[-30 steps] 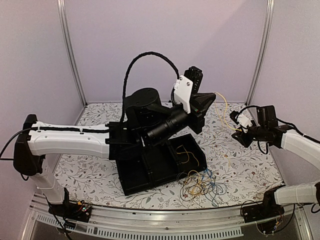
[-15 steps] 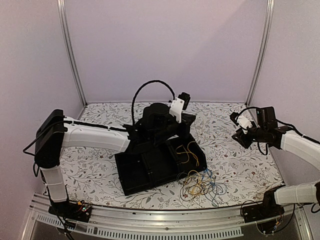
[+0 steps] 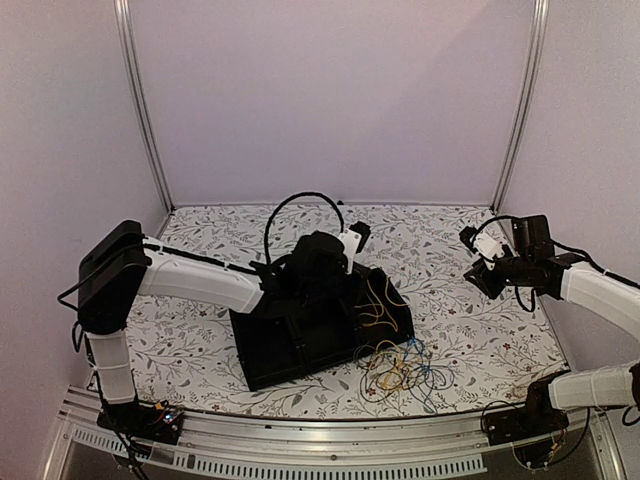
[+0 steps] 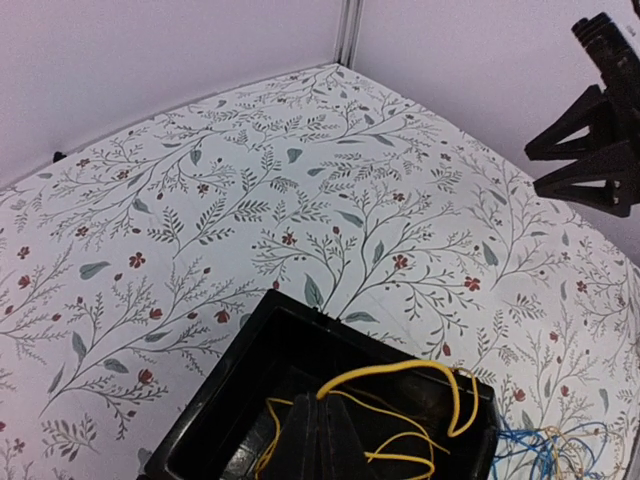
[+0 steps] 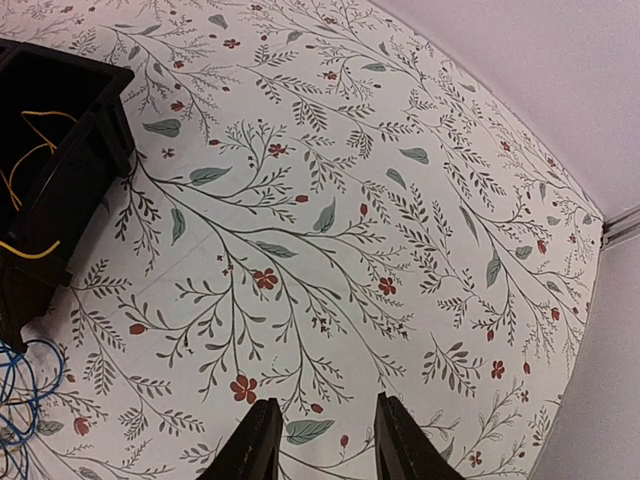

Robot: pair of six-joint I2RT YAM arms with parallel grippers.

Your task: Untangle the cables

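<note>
My left gripper (image 3: 357, 281) is just over the right compartment of the black tray (image 3: 268, 352). In the left wrist view its jaws (image 4: 326, 412) are shut on a yellow cable (image 4: 400, 371), which loops out from the tips and lies coiled in the tray (image 4: 243, 338). A tangle of blue, yellow and brown cables (image 3: 402, 368) lies on the table by the tray's near right corner. My right gripper (image 3: 480, 274) hovers open and empty over the floral table at the right. Its fingers (image 5: 259, 442) stand well apart, and it also shows in the left wrist view (image 4: 592, 150).
The floral tablecloth (image 3: 470, 330) covers the table between metal corner posts (image 3: 520, 110) and lilac walls. The tray's edge (image 5: 92, 112) and the blue cables (image 5: 18, 392) show at the left of the right wrist view.
My left arm came down from high above the tray to just over its right compartment. The yellow cable that hung stretched towards the right gripper now lies in the tray. The right arm barely moved.
</note>
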